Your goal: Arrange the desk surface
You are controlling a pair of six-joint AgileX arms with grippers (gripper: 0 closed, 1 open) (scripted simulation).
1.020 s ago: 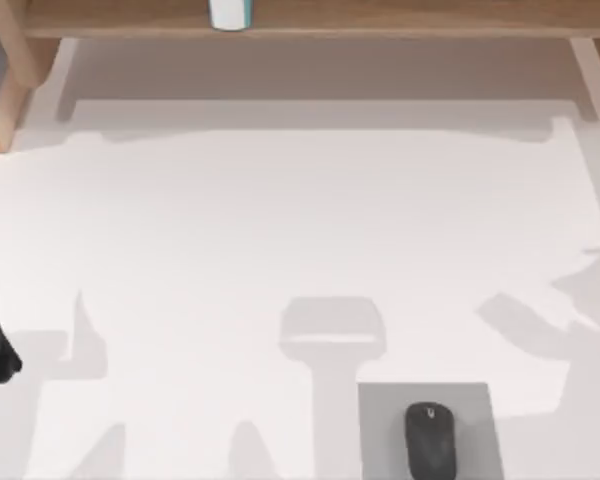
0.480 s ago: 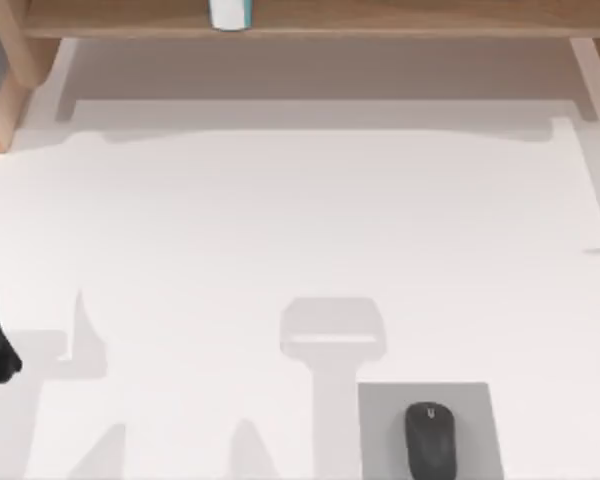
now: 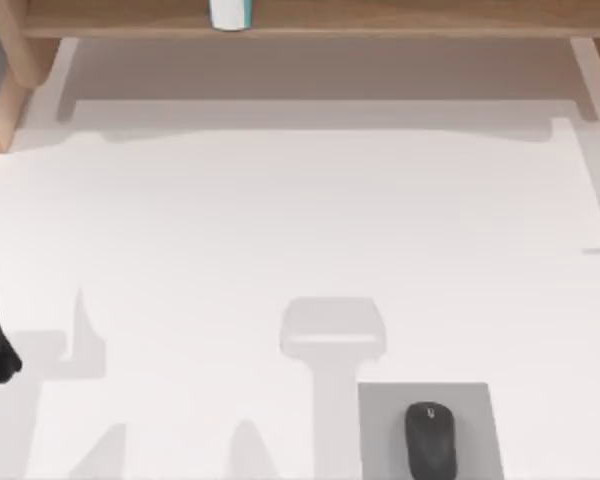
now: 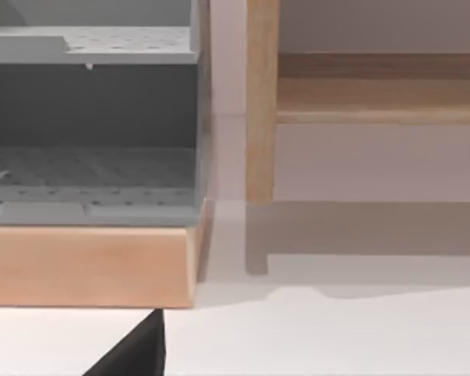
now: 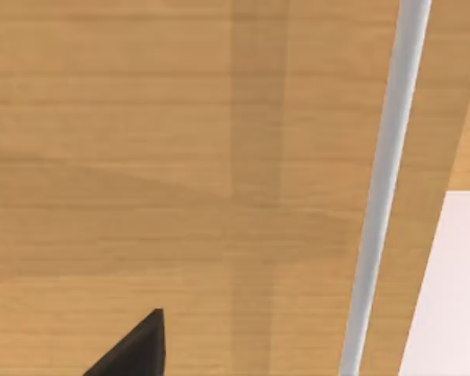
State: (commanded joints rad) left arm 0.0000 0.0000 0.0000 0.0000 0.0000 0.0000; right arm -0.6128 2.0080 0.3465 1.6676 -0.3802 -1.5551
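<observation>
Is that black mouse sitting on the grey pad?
Touching. The top view shows the mouse lying within the grey pad, pad visible on both sides.

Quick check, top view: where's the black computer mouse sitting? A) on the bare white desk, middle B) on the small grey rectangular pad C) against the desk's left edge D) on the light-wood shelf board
B: the black computer mouse lies on the small grey rectangular pad, at the near edge of the white desk surface, right of centre.

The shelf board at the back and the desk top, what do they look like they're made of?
The shelf board looks like light wood, unglossed: tan with faint grain lines. The desk surface looks like a matte white laminate or painted board: flat, plain, no shine; which one can't be told.
</observation>
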